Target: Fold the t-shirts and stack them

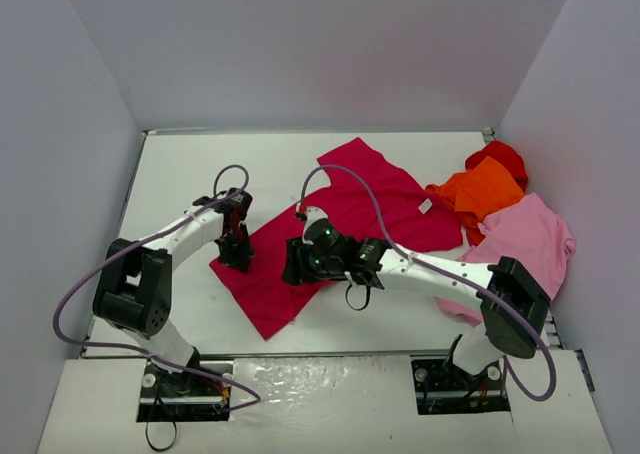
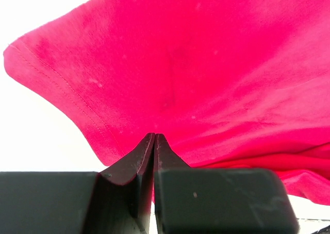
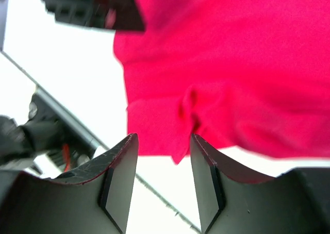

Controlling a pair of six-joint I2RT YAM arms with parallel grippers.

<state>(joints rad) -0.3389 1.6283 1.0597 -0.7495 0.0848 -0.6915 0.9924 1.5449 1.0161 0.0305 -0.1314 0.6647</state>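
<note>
The crimson t-shirt (image 1: 350, 219) lies spread across the middle of the table, its small white tag (image 1: 425, 206) at the right. My left gripper (image 1: 237, 249) is at the shirt's left edge. In the left wrist view its jaws (image 2: 154, 136) are shut on the crimson cloth (image 2: 196, 69). My right gripper (image 1: 300, 264) is over the shirt's lower part. In the right wrist view it is open (image 3: 162, 136), with a small pucker of the cloth's edge (image 3: 188, 107) just beyond its fingertips. The orange (image 1: 485, 189), bright red (image 1: 500, 157) and light pink (image 1: 530, 239) shirts lie heaped at the right.
White walls close in the table at the left, back and right. The heap of shirts reaches the right wall. The left arm's cable (image 1: 75, 294) loops out at the left. The table's near edge (image 1: 320, 352) runs just behind the arm bases.
</note>
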